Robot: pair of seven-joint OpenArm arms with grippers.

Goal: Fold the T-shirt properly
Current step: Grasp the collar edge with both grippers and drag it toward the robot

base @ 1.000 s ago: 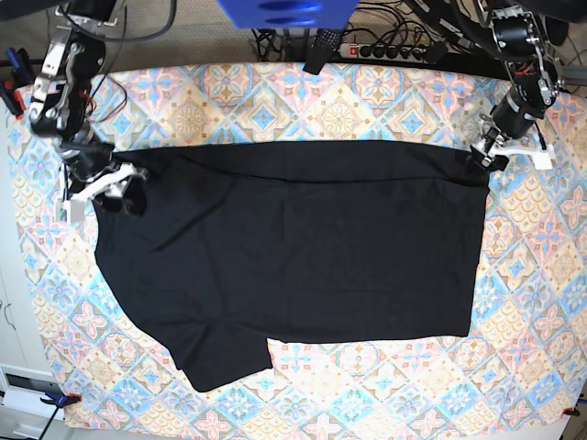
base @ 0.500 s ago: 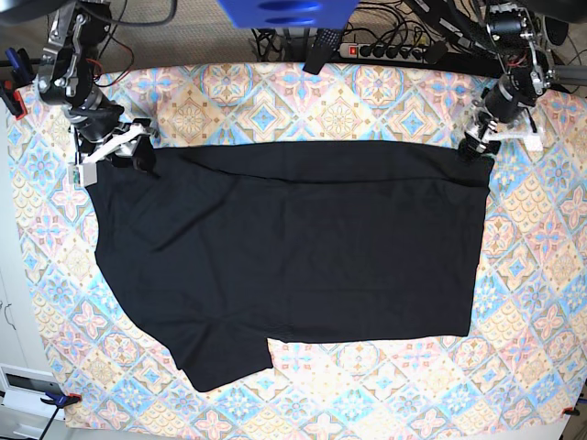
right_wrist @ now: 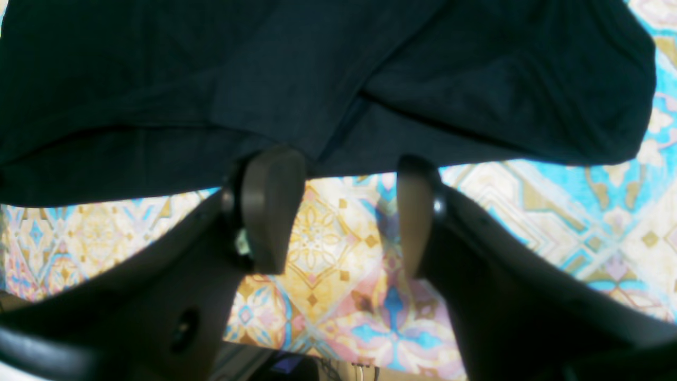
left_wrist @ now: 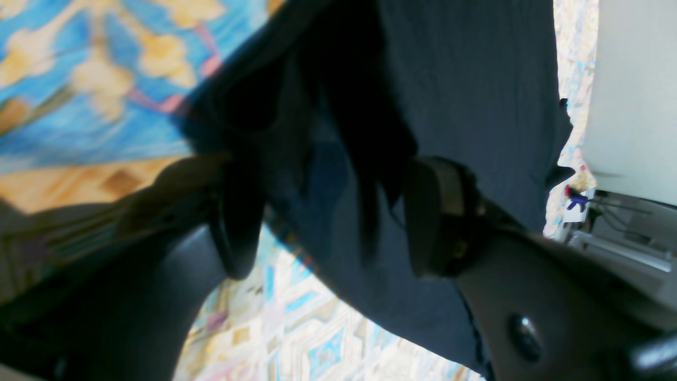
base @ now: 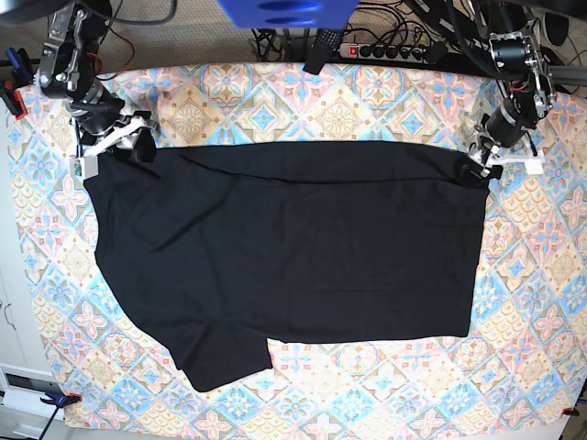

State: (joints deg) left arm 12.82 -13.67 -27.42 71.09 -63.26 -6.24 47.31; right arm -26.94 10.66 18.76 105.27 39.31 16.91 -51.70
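Cloth fills the near half of my base view: the T-shirt lies spread flat on the patterned tablecloth, its lower edge closest to me, with one flap jutting out toward the bottom of the picture. From there the black fabric runs back to a straight far edge, and both arms sit at the two ends of that edge.

On the right wrist camera I see the right gripper with its fingers standing well apart. The dark pads face each other across bare patterned tablecloth, nothing lies between them, and the shirt's edge hangs just beyond the fingertips, draped in soft folds across the top of the picture. One fingertip sits right at the hem; I cannot tell whether it touches. I read this hand as parted and empty.

On the left wrist camera the left gripper is spread wide, and a bunched fold of the shirt runs down through the gap between its fingers. The picture is blurred and dark there, so I cannot tell whether the pads press the cloth or merely straddle it. The fabric continues past the fingers and away, with tablecloth showing on either side.

At the lower left corner of the base view, a power strip and cables lie beside the table.
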